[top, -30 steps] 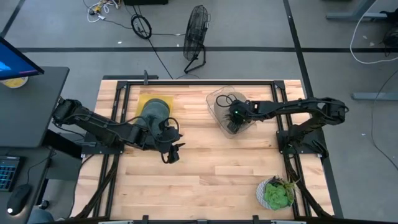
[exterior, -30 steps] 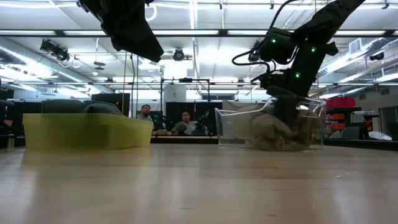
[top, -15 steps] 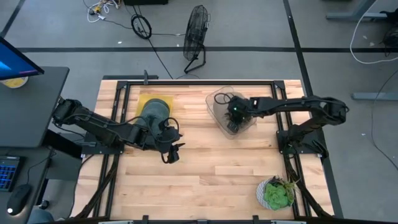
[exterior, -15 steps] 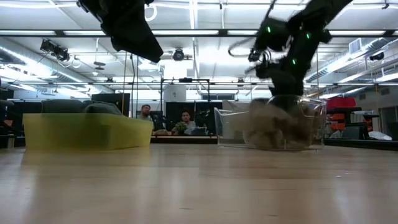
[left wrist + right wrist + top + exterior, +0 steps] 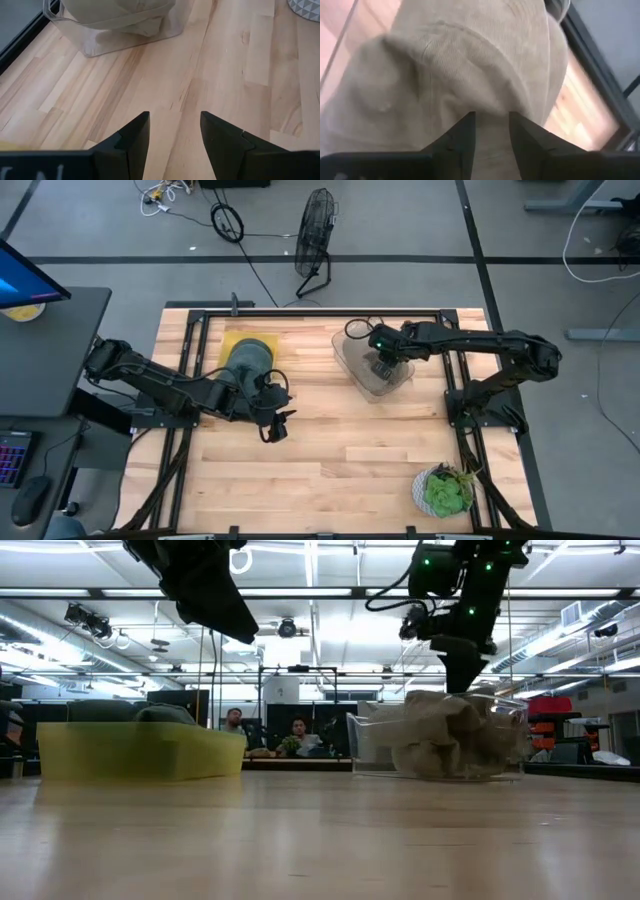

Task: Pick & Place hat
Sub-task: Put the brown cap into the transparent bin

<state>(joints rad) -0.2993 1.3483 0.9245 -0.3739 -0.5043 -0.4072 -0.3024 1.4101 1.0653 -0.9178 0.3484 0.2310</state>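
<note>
Holding: nothing; right gripper [image 5: 491, 131] is above the tan hat [image 5: 470, 75] with its fingers part open.
Hat place: lying in the clear bin [image 5: 372, 358] at the back of the surface [image 5: 340, 450].
Left gripper [image 5: 174, 131]: fingers apart, empty, above the bare wood near the yellow bin [image 5: 140, 752].

Potted plant [image 5: 446, 490] at table's near right corner, floor fan [image 5: 316, 228] beyond the far edge, monitor [image 5: 22, 277] on side desk — two seated people [image 5: 265, 734] in the room behind.
</note>
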